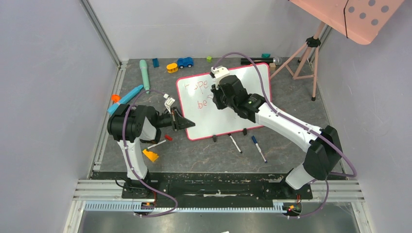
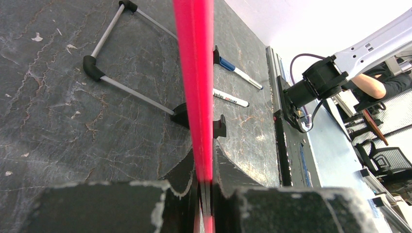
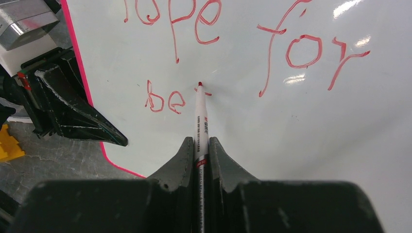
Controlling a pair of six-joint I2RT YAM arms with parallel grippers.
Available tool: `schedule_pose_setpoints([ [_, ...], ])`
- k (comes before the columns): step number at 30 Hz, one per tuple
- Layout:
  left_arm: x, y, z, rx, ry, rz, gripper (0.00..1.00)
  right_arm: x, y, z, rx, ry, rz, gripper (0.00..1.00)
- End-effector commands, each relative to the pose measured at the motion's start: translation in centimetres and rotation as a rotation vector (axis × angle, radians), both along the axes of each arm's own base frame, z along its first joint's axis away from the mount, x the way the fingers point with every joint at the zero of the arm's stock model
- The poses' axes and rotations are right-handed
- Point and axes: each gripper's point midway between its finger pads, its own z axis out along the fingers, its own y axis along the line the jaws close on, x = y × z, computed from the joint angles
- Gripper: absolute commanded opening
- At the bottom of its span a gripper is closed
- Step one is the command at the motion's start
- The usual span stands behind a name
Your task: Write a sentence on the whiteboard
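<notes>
The dark worktop point(image 1: 204, 155) carries the whiteboard point(image 1: 209, 121), propped at its middle and tilted back on two black feet. The left fingers point(image 2: 187, 171) are clenched on its red-pink frame at the left edge, apparently to steady it. The right fingers point(image 3: 187, 151) grasp a red marker point(image 3: 200, 116), its tip touching the board just right of "be". The sentence point(image 3: 204, 29) reads "hope for" above and "be" below, so writing looks about halfway. The next move calls for finishing the started "t" stroke with light, even pressure. The barrel print is too small to read.
</notes>
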Motion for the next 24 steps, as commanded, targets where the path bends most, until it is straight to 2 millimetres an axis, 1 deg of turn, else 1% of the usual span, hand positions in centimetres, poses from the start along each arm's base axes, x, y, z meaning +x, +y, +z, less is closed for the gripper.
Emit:
schedule_pose_setpoints([
  [1,-0.7,-0.6,0.2,0.015,-0.197,-0.076,0.02,0.3,0.0,0.8,0.022,-0.026,-0.002,0.0],
  [7,-0.7,-0.6,0.2,0.014,-0.197,-0.076,0.02,-1.0,-0.8,-1.3,0.007,0.018,0.004,0.0],
  [12,-0.7,-0.6,0.1,0.014,-0.194,-0.076,0.02,-1.8,-0.9,-2.4,0.015,0.051,0.013,0.0],
  [19,-0.7,-0.6,0.1,0.014,-0.193,-0.077,0.02,-1.9,-1.6,-2.5,-0.001,0.05,-0.012,0.0],
  [24,-0.7,-0.6,0.2,0.014,-0.195,-0.077,0.02,-1.3,-2.1,-1.3,-0.01,0.019,-0.044,0.0],
])
